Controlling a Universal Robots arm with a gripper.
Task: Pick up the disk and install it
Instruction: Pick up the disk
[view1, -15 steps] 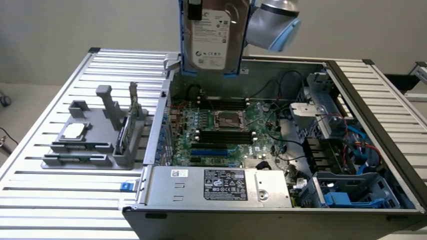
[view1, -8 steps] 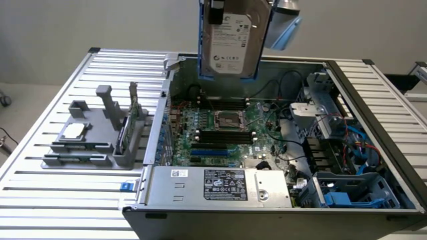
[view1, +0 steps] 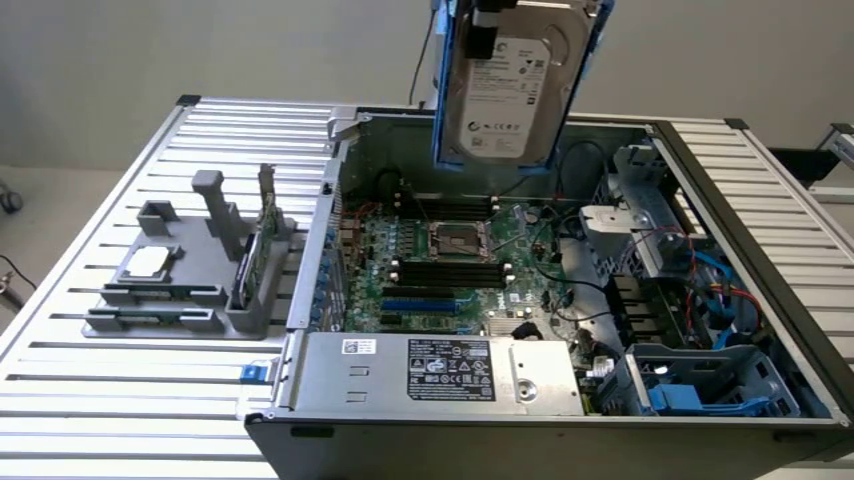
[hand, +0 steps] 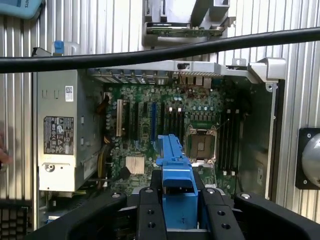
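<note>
The disk (view1: 510, 85), silver-grey with a white label and blue rails, hangs upright high above the open computer case (view1: 747, 190), over the motherboard (view1: 447, 260). My gripper (hand: 178, 200) is shut on the disk; in the wrist view its black fingers (hand: 149, 210) clamp the blue rail (hand: 175, 170) edge-on. In the exterior view the gripper's body is cut off at the frame's upper edge. The blue drive bay (view1: 701, 385) sits in the case's near corner on the exterior view's right.
A grey fixture (view1: 187, 270) on the slatted table (view1: 107, 400) holds a silver processor chip (view1: 147, 262) and an upright expansion card (view1: 267, 225). The power supply (view1: 441, 372) lies along the case's near side. A black cable (hand: 150, 52) crosses the wrist view.
</note>
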